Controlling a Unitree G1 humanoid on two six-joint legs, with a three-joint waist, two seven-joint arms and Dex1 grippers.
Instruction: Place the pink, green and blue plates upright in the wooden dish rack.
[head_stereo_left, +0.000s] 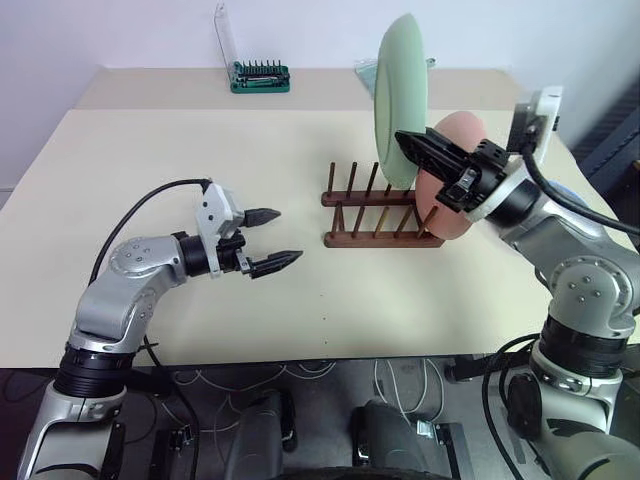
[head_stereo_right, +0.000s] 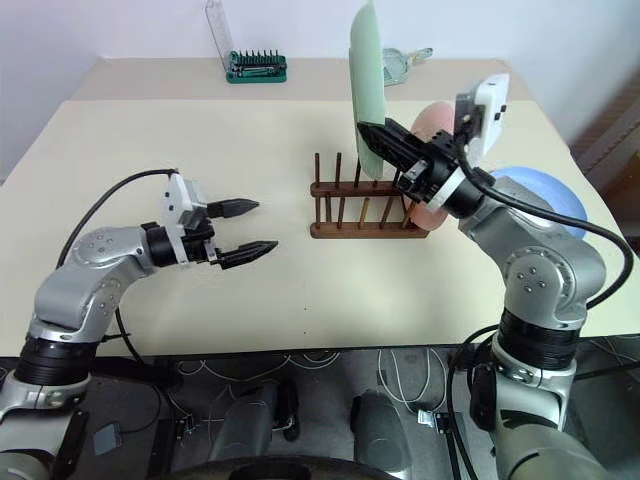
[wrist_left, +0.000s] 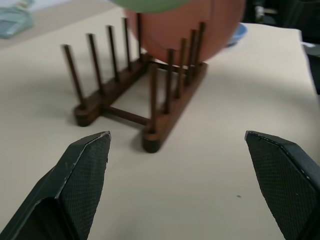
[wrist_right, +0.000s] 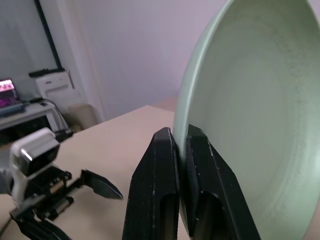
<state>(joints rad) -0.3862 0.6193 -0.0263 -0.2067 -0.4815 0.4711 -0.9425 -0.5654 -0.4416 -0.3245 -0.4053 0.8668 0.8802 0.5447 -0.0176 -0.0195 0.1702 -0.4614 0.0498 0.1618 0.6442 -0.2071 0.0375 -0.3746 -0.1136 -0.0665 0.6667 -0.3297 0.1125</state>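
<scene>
Your right gripper (head_stereo_left: 415, 145) pinches the green plate (head_stereo_left: 402, 95) by its rim – stiff, light, probably slippery – left gripper (head_stereo_left: 274, 240) gapes empty.

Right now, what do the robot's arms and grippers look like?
Both arms are silver-grey metal with black joint bands. The left gripper and right gripper each have two black, pointed fingers with cross-hatched pads. A white camera module sits on each wrist, and a black cable loops along each arm.
</scene>
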